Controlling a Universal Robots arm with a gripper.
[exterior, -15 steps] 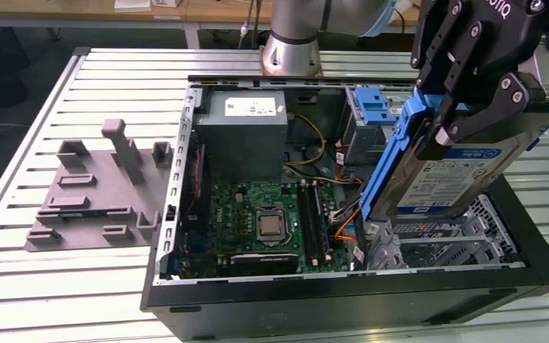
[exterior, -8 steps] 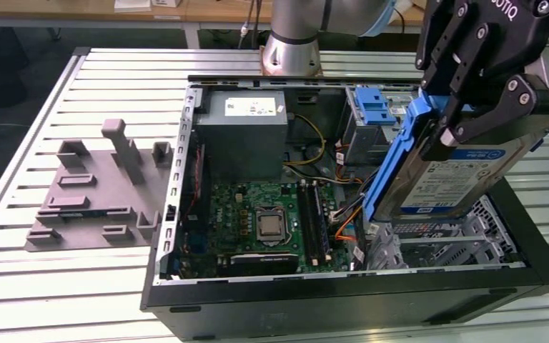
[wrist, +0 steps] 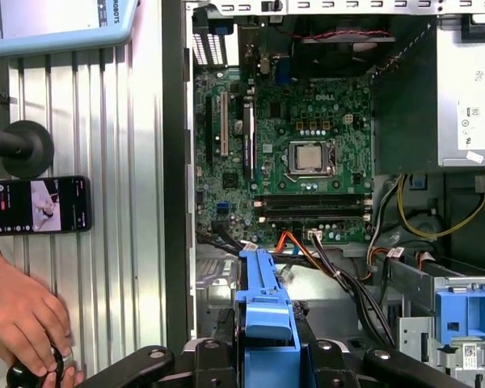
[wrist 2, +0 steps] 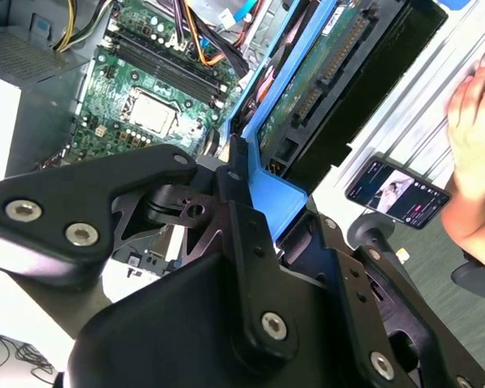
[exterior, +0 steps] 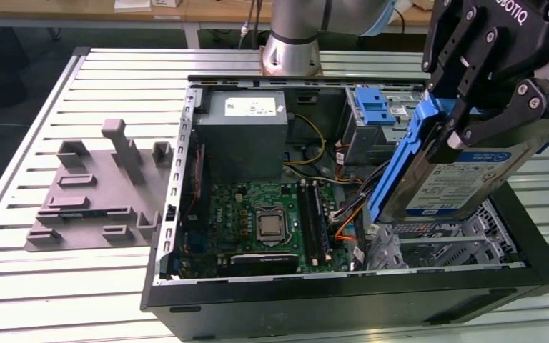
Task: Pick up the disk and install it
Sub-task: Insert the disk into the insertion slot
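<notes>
On the exterior view's left, the grey fixture block is sitting on the slatted worktop, a thin dark memory stick resting in its slots. Just to its right the open computer case is lying on its side, with the power supply at the far end and the motherboard nearer, its installed processor facing up. A blue drive bay is showing at the far right of the case interior.

Over the case's right half, the pincer is clamping the disk by the upper end of its blue caddy. The disk is hanging tilted, label toward the camera, lower end dipping inside the case above the metal drive cage; I cannot tell whether it is touching anything there. In the second wrist view the fingers are pressing against the caddy rail.

Judgement: pick-up done; carry and alignment for installation is in hand. Seating calls for squaring the caddy to its bay and clearing the orange cables.

In the first wrist view a person's hand is gripping a black object beside a phone.
</notes>
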